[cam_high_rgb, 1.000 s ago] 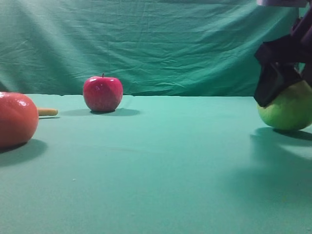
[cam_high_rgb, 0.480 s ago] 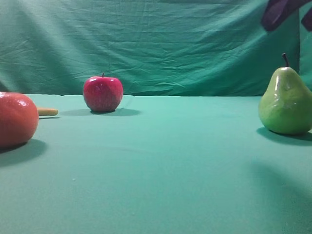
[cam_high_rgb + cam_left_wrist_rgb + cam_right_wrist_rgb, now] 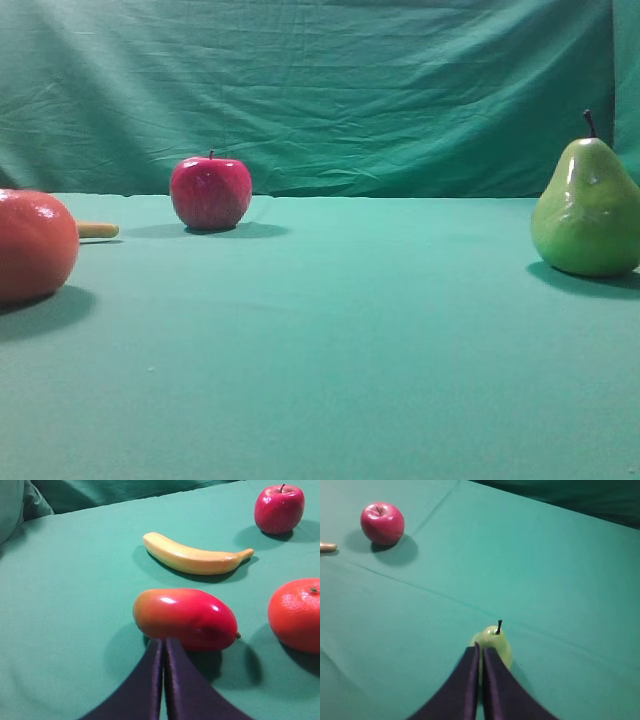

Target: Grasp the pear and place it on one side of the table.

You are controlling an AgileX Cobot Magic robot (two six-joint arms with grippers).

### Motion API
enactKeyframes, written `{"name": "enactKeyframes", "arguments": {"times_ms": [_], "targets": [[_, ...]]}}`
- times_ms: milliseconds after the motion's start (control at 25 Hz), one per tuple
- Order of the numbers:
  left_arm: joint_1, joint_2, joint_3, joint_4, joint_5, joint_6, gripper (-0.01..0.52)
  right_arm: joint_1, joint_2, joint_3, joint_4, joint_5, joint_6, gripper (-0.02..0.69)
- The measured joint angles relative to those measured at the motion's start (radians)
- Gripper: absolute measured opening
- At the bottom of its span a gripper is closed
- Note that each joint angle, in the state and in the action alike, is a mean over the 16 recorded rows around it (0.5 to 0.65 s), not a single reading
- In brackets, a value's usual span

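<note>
You have a smooth, matt teal-green cloth covering the table point(image 3: 330, 340), and the same kind of cloth hangs behind it as a backdrop point(image 3: 300, 90), only creased and wrinkled all over. The pear point(image 3: 587, 212) looks like glossy, waxy plastic with bright highlights on its green skin, the apple point(image 3: 210, 192) has a shiny red skin, and the mango point(image 3: 186, 618) is smooth and glossy too, while the tomato point(image 3: 296, 614) shows a smooth, glossy skin and the banana point(image 3: 192, 556) a duller, satin yellow one. Your two grippers' fingers point(image 3: 150, 685) point(image 3: 470, 685) look like dark, smooth, matt plastic.
</note>
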Motion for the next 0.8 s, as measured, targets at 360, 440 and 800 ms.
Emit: {"name": "enactKeyframes", "arguments": {"times_ms": [360,440,800], "targets": [[0.0,0.0,0.0,0.0,0.0,0.0,0.0,-0.001,-0.112,0.0,0.006,0.05,0.0,0.0],[0.0,0.0,0.0,0.0,0.0,0.0,0.0,-0.004,-0.13,0.013,0.0,0.04,0.0,0.0],[0.0,0.0,0.0,0.0,0.0,0.0,0.0,-0.081,-0.317,0.206,-0.037,-0.091,-0.001,0.0]]}}
